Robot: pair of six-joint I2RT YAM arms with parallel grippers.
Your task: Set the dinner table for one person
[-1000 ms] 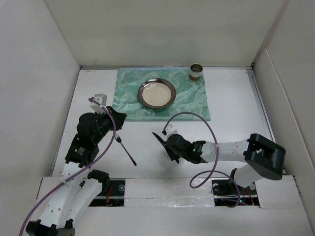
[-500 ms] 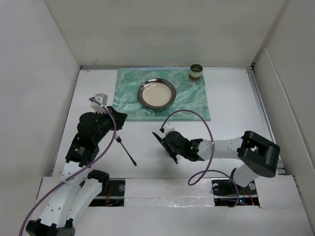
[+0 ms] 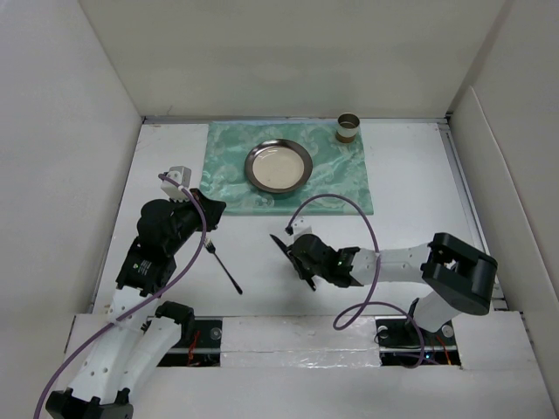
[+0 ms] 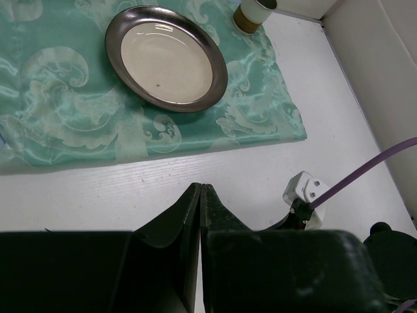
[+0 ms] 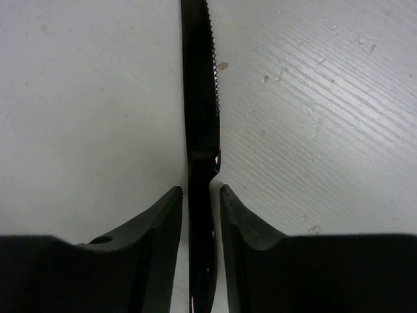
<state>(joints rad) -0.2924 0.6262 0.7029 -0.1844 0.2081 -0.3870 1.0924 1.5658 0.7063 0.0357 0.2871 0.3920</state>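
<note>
On the white dinner table, a black serrated knife lies flat, its blade pointing away from my right gripper. The jaws straddle its handle with a thin gap on each side, so that gripper is open. From above, the right gripper sits low at the table's near middle, hiding most of the knife. My left gripper is shut on nothing and hovers above the table's left side. A black fork lies just below it.
A green marbled placemat lies at the back, with a metal-rimmed plate on it and a small cup at its far right corner. White upright panels bound the table. The right arm's purple cable loops above the table.
The right gripper slid a little to the left along the table over the knife, then held still. The left arm and the fork have not moved.
</note>
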